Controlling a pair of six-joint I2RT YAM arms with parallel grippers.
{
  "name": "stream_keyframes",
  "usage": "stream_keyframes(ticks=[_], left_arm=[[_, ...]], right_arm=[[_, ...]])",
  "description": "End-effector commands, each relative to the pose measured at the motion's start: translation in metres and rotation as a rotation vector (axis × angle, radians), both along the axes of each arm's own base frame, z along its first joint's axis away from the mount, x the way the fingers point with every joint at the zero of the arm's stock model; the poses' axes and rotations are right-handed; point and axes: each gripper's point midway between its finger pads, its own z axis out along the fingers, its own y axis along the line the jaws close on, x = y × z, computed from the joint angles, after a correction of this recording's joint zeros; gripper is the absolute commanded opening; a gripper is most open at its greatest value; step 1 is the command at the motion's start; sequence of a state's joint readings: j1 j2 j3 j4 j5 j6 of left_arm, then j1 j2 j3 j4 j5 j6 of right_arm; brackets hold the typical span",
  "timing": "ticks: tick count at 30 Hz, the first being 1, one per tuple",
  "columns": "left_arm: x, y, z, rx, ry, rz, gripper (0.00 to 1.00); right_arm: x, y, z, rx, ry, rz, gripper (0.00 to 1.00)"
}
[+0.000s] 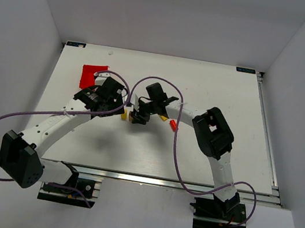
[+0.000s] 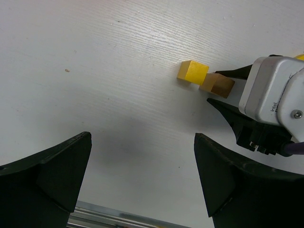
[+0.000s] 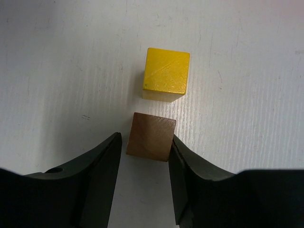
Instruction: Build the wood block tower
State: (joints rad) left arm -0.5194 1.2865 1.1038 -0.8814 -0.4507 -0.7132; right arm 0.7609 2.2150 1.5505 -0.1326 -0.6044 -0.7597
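My right hand (image 3: 146,142) brackets a matte brown wooden cube (image 3: 149,137), not clamped; a painted yellow cube (image 3: 166,71) sits just beyond. My left hand (image 2: 142,140) gapes over ribbed tabletop (image 2: 95,71).

A yellow block (image 2: 193,71) sits on the white tabletop (image 2: 95,61). Just beside its lower right corner lies a brown block (image 2: 219,84), set between the black jaws of the right gripper (image 2: 213,86), which reaches in from the yellow block's right. Well below the yellow block hangs the left gripper (image 2: 142,137) — its jaws spread wide, nothing between them.
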Motion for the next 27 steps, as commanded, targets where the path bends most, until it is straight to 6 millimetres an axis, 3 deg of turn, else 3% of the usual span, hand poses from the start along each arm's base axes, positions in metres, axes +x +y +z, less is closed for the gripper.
stream_keyframes(ticks=[1,7,27], left_arm=[[0.002,-0.005,0.003,-0.012,-0.016,-0.018,0.98],[0.003,-0.005,0.004,-0.014,-0.016,-0.021,0.98],[0.002,-0.006,0.002,-0.013,-0.008,-0.025,0.98]], right_arm=[[0.005,0.004,0.002,-0.003,-0.017,0.005,0.49],[0.011,0.003,0.001,-0.008,-0.025,-0.024,0.57],[0.027,-0.001,-0.003,-0.023,-0.054,-0.099,0.60]])
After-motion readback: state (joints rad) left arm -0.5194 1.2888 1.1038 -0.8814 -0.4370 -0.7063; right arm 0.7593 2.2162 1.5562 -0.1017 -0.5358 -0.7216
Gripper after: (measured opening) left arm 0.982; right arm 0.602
